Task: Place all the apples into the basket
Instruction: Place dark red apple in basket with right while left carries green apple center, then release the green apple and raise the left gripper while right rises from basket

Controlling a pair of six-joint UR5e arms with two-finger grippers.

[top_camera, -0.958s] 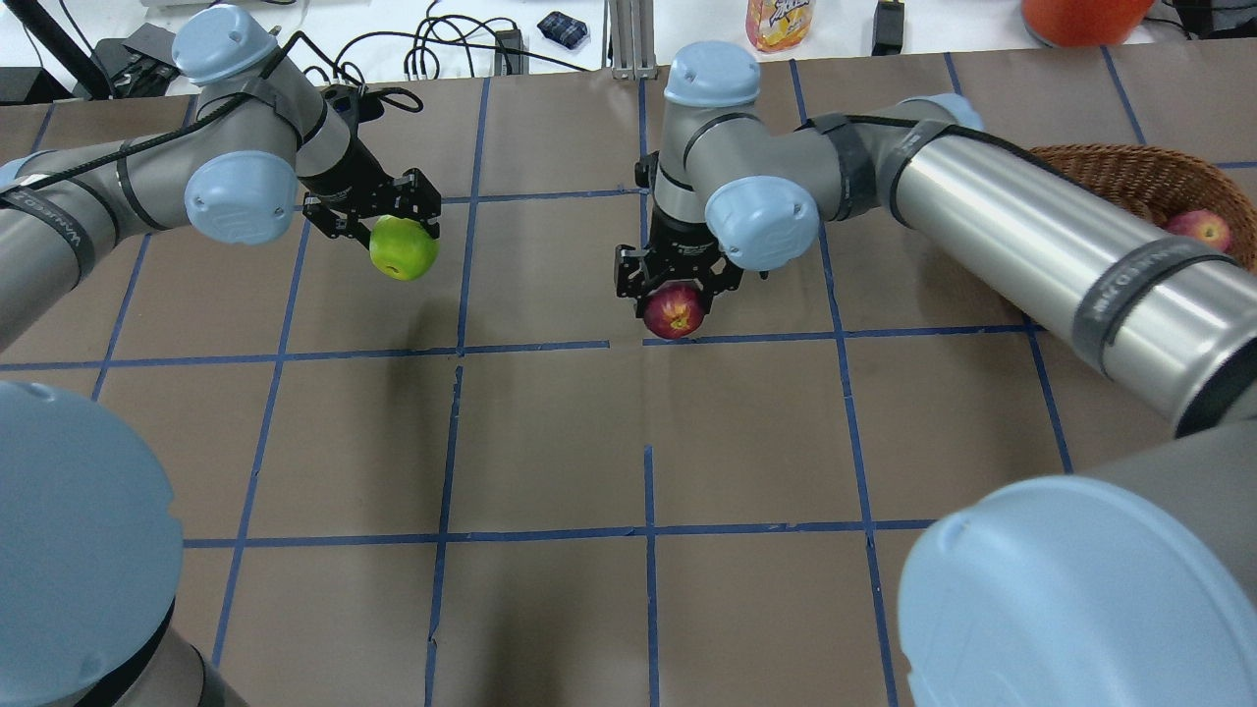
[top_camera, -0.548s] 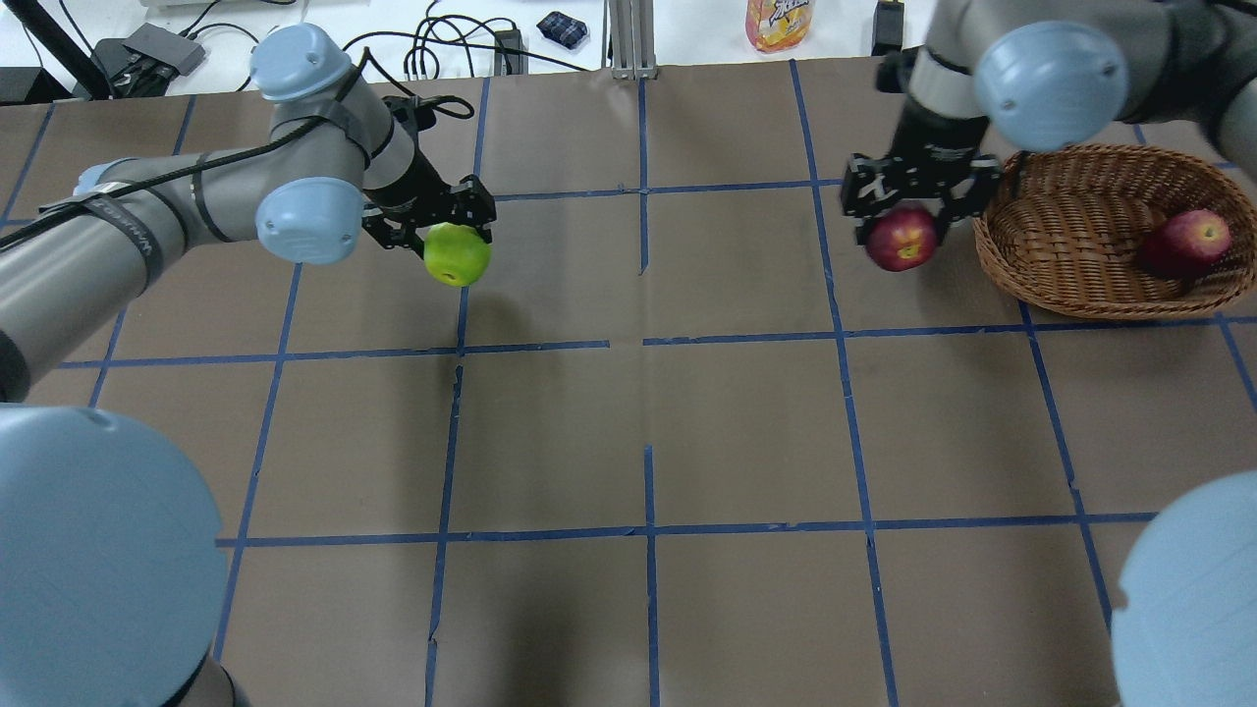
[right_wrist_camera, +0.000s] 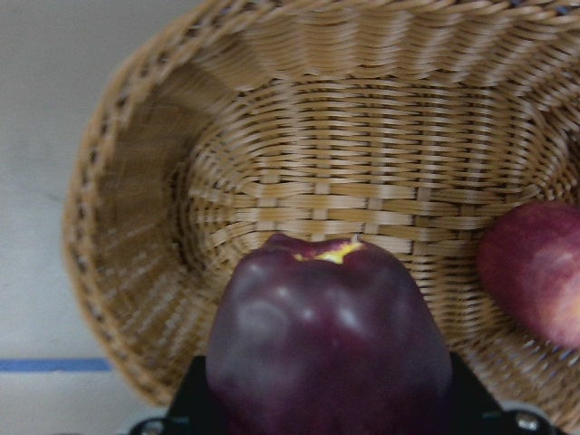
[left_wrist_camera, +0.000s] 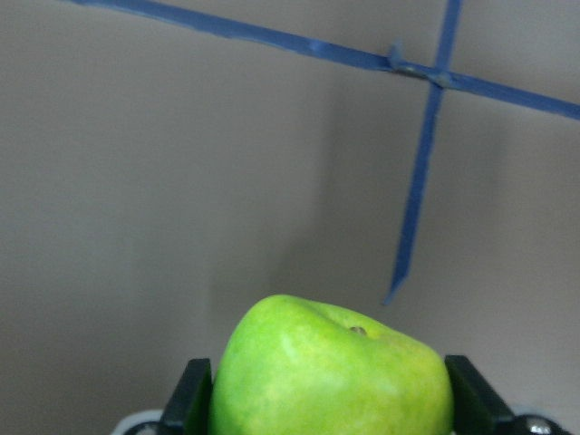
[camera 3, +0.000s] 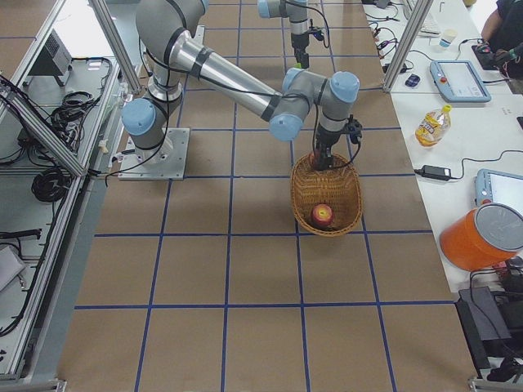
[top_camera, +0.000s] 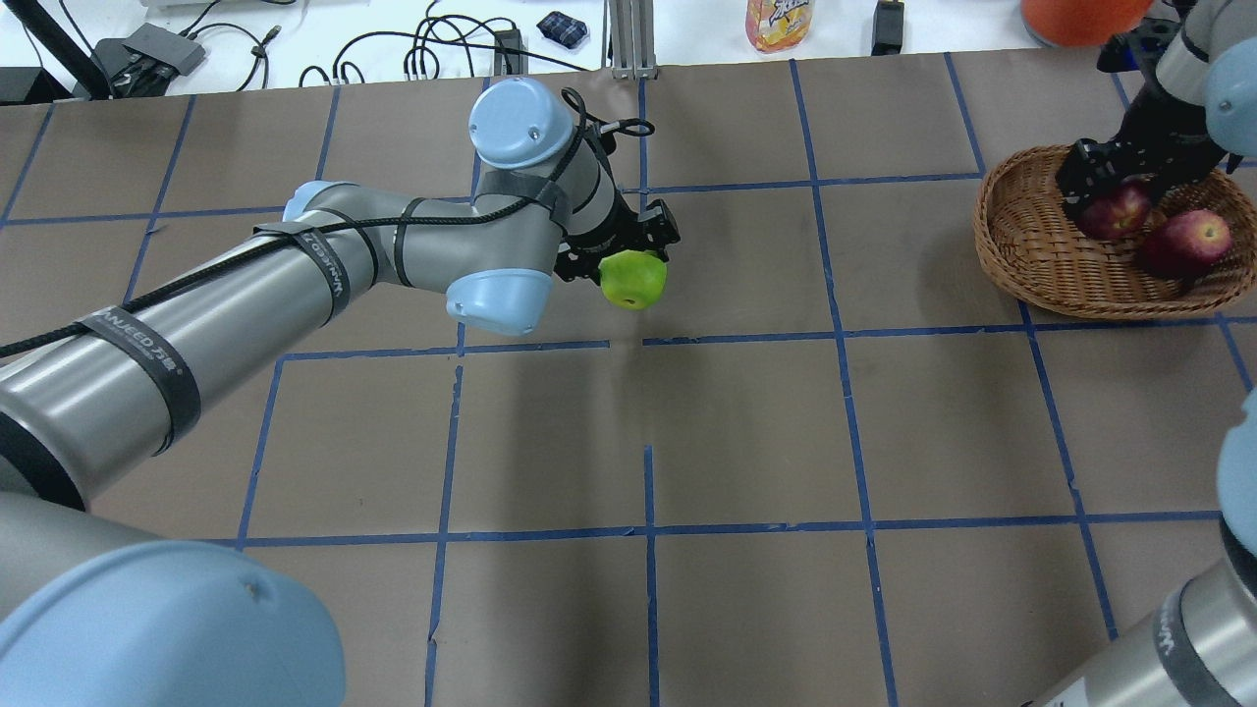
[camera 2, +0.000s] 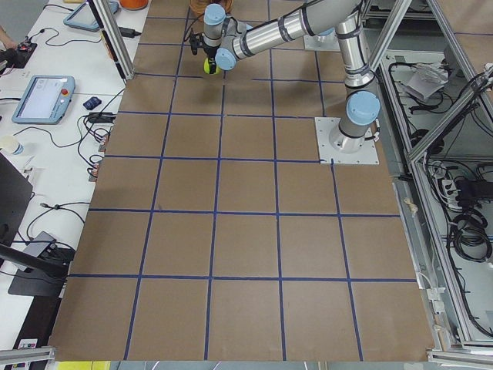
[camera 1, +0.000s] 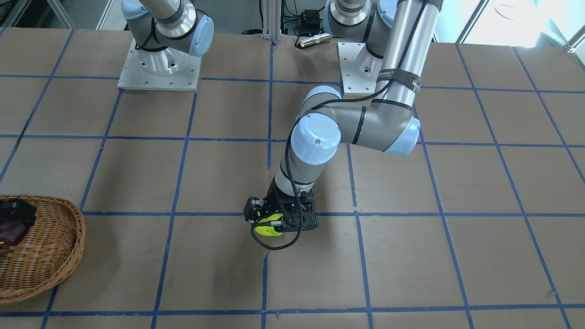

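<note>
My left gripper (top_camera: 628,263) is shut on the lime green apple (top_camera: 633,279) and holds it above the table's middle; the apple fills the bottom of the left wrist view (left_wrist_camera: 331,372) between the fingers. My right gripper (top_camera: 1120,194) is shut on the dark maroon apple (top_camera: 1115,211) and holds it over the inside of the brown wicker basket (top_camera: 1021,257) at the far right. In the right wrist view the maroon apple (right_wrist_camera: 331,353) hangs above the basket floor (right_wrist_camera: 299,181). The red apple (top_camera: 1188,241) lies in the basket beside it, and also shows in the right wrist view (right_wrist_camera: 535,272).
Brown table with a blue tape grid. Beyond its far edge are a juice bottle (top_camera: 781,22), an orange container (top_camera: 1080,15) and cables (top_camera: 432,49). The basket sits near the table's right edge.
My left arm has carried the green apple rightward to the table's middle. My right arm has carried the maroon apple from the centre rightward to over the basket.
</note>
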